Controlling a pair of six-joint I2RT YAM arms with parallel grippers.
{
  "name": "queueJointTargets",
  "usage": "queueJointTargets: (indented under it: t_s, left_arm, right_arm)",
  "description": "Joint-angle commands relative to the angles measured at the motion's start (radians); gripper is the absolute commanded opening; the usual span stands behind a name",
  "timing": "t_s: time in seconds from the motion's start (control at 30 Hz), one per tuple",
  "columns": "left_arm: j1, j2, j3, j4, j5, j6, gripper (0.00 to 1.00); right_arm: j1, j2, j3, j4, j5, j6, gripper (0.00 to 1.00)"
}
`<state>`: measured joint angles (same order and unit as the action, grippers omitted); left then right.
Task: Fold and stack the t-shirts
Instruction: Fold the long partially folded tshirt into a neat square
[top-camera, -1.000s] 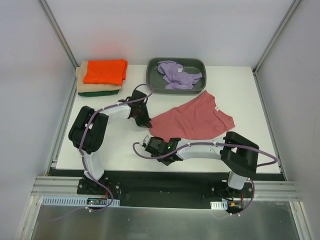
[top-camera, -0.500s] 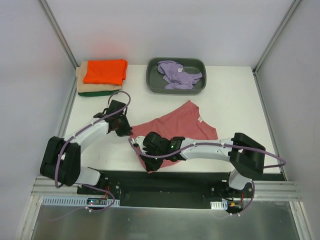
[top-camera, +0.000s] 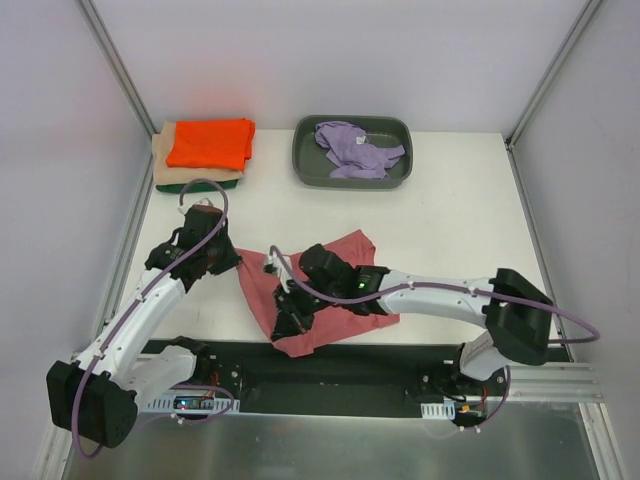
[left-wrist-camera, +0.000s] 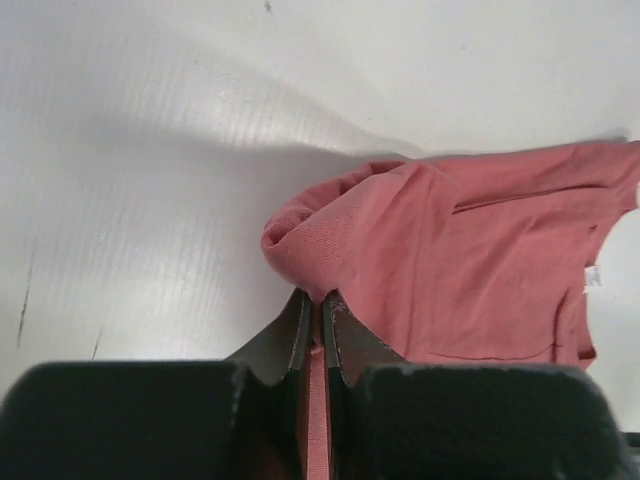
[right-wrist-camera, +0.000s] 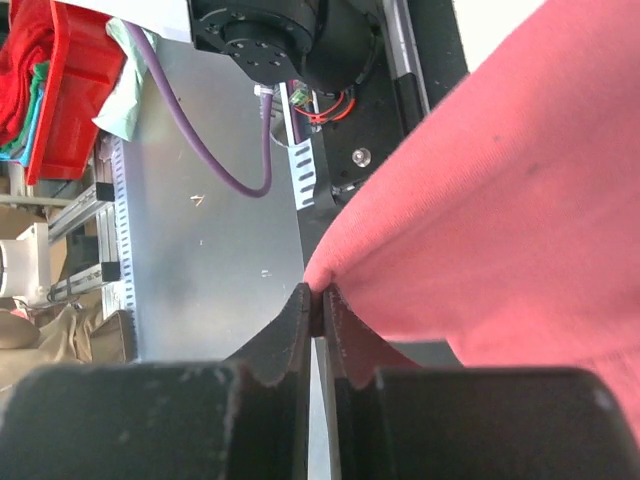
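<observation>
both left pincer (left-wrist-camera: 312, 296) and right pincer (right-wrist-camera: 318, 294) gripped the rose-red tee (top-camera: 312, 338); even outward tension would flatten it.

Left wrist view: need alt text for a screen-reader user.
The left gripper is pinched shut on a bunched fold of the rose-red t-shirt. The shirt lies rumpled to the right of the fingers on the white table.

Far-left corner: stack (top-camera: 208, 148) folded cloths.
Far edge, centre: tray (top-camera: 302, 160).
Near edge, centre: rose tee (top-camera: 258, 288), right arm (top-camera: 440, 296) raised, gripping it.
Table (top-camera: 470, 210) bare along right edge to far-right corner.
</observation>
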<state>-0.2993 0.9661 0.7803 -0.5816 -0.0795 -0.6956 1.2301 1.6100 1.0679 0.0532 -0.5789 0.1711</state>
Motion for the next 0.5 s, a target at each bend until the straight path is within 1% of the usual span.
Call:
queueJointTargets:
  t_s: [0.0,0.1,0.27,0.47]
  left_arm:
    - [0.008,0.025,0.102,0.04,0.036,-0.01,0.0]
    - [-0.021,0.068,0.131,0.089,0.078,-0.025,0.0]
    - [-0.125,0.175,0.215,0.15,0.078,-0.048,0.0]
    - [-0.234,0.336,0.345,0.204,0.078,-0.053,0.0]
  right_arm:
    - [-0.066,-0.168,-0.126,0.071,-0.058,0.068,0.03]
    - [-0.119,-0.267,-0.224,0.066,-0.033,0.065,0.04]
    - [-0.227,-0.428,-0.357,-0.004,0.01,0.061,0.04]
    - [-0.334,-0.637,-0.457,-0.171,0.056,0.051,0.04]
